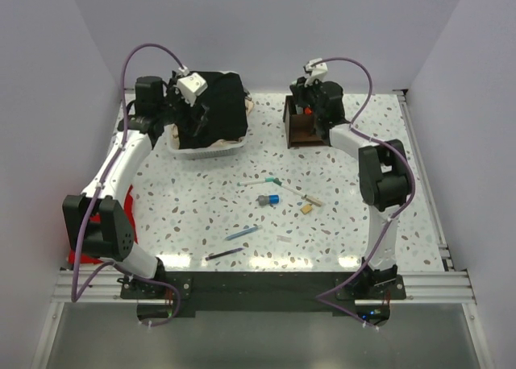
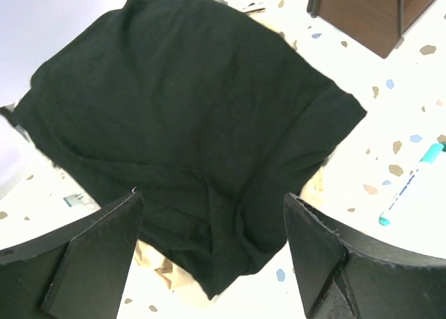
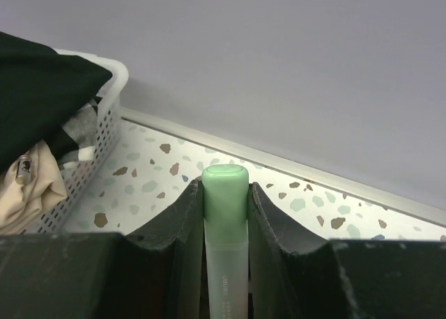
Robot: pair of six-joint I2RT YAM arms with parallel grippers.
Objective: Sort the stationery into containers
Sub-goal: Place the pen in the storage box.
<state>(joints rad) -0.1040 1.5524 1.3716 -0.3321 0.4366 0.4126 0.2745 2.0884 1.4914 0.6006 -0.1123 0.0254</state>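
One round-capped pale green pen (image 3: 225,235) is clamped in right pincer (image 3: 224,191); left pincer (image 2: 212,197) gapes.

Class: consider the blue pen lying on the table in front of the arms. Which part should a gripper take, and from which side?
Probably the middle of the barrel of the blue pen, from straight above, jaws turned across its slanted length. It lies flat on the table with bare surface along both long sides, so fingers can drop either side; its ends offer little to pinch.
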